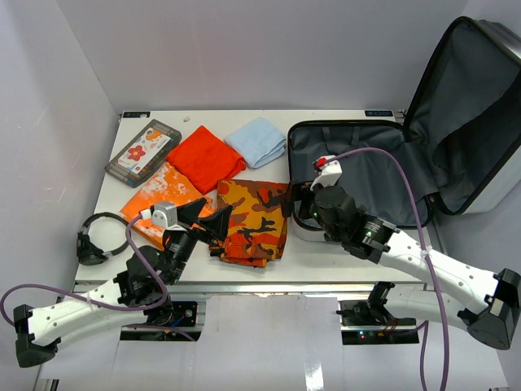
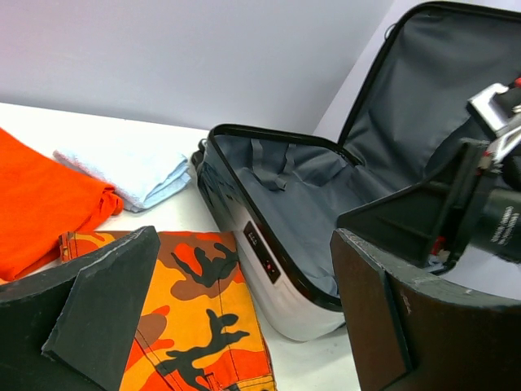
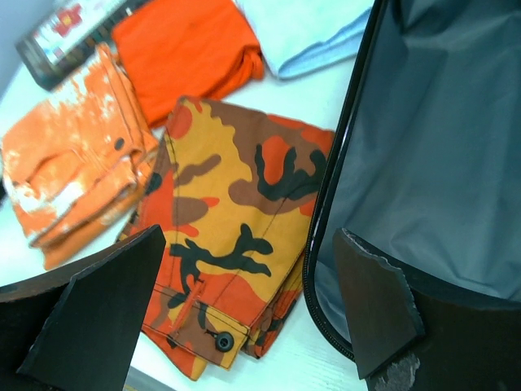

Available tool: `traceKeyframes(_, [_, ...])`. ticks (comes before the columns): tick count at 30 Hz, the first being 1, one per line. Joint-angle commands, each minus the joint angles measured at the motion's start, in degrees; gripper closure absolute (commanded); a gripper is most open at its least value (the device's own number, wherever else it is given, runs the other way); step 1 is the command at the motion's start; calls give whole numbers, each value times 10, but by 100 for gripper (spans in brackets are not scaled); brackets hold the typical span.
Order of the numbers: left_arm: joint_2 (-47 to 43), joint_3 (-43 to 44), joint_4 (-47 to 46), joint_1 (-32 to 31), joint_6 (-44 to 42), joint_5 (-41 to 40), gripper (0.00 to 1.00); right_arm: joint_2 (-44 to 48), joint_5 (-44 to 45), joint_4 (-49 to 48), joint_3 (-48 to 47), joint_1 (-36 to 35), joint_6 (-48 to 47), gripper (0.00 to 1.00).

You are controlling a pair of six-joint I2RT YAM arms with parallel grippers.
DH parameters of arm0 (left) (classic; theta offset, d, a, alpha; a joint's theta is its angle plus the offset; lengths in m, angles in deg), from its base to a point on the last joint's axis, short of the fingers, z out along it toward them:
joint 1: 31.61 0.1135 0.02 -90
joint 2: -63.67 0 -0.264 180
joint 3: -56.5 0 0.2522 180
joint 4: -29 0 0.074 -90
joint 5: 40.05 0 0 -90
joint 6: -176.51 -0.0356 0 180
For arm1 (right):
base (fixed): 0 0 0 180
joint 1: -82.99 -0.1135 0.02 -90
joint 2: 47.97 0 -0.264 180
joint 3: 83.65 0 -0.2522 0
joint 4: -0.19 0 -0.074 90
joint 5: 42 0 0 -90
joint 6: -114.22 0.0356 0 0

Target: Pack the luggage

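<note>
The luggage lies open at the table's right, its dark grey lining bare and its lid leaning back. A folded orange camouflage garment lies just left of its black zipper rim. My right gripper hovers open over that rim and the garment's right edge, holding nothing. In the right wrist view one finger is over the table beside the garment, the other over the lining. My left gripper stands open at the garment's left edge, empty, facing the luggage shell.
A red-orange cloth, a light blue towel and an orange-and-white garment lie folded behind and left of the camouflage one. A flat grey case with a red flower sits at the back left. A pair of black headphones rests at the left edge.
</note>
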Motion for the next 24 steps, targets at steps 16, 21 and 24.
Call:
traceKeyframes(16, [20,0,-9,-6,-13,-34,2,-147,8,44,-44,-25,125,6])
traceKeyframes(21, [19,0,-8,-6,-12,-43,2,-234,30,71,-97,-52,182,3])
traceKeyframes(24, [13,0,-6,-7,-10,-43,2,-267,59,100,-120,-71,217,3])
